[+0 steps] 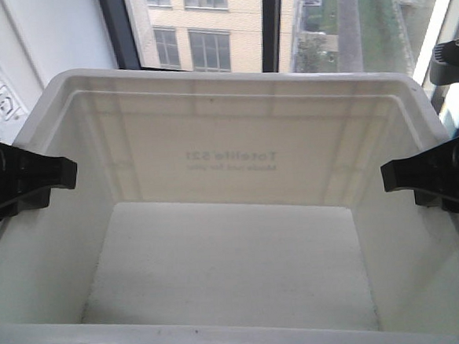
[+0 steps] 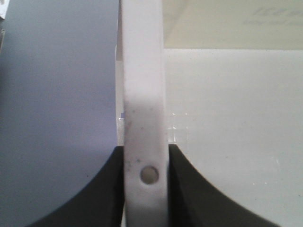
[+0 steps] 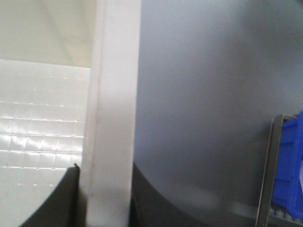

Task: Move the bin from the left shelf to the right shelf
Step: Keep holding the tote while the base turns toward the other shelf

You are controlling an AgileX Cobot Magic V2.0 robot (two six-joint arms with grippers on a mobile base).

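A large white translucent bin (image 1: 231,85) fills the front view, empty inside, held up in front of a window. My left gripper (image 1: 33,182) is shut on the bin's left rim. In the left wrist view its black fingers (image 2: 99,194) clamp the white rim (image 2: 142,94) from both sides. My right gripper (image 1: 427,174) is shut on the bin's right rim. In the right wrist view its dark fingers (image 3: 156,198) press on either side of the white rim (image 3: 113,94). The shelves are not clearly in view.
A window with dark frames (image 1: 274,19) and a building outside lies behind the bin. A white wall panel with a socket (image 1: 0,101) is at the far left. A blue bin on a metal rack (image 3: 286,170) shows low right in the right wrist view.
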